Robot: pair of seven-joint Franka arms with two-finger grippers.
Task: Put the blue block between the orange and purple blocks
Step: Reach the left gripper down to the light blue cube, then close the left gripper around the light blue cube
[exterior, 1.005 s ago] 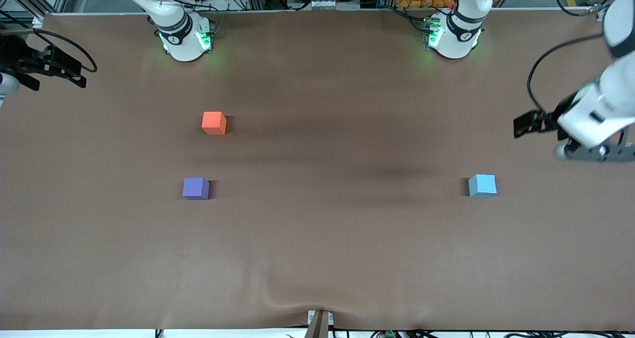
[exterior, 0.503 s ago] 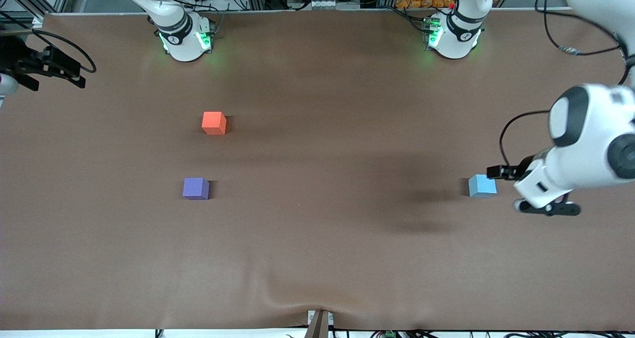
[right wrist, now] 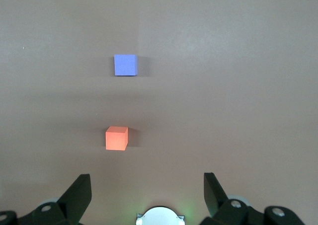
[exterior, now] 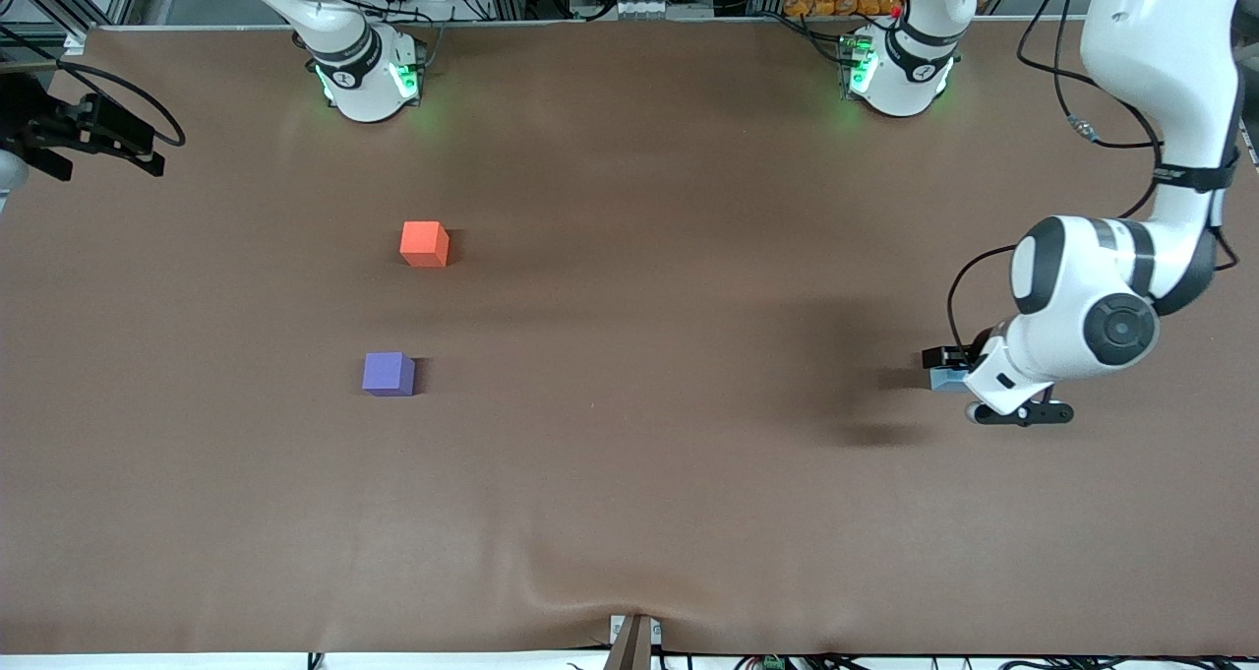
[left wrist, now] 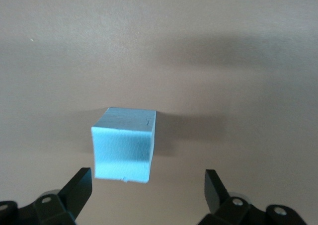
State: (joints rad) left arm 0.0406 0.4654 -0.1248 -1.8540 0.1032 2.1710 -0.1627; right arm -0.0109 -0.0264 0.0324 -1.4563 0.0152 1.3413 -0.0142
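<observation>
Left gripper (left wrist: pixel 146 185) has descended over blue block (left wrist: pixel 124 144), jaws wide to straddle it. Right gripper (right wrist: pixel 146 185) waits, jaws wide, high over the table's edge.

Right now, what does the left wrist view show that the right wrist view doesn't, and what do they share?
Only the left wrist view shows the blue block, resting on the table just ahead of the open left gripper. Only the right wrist view shows the orange block and the purple block, apart from each other, with the open right gripper high off to the side. Both share the brown table cover.
</observation>
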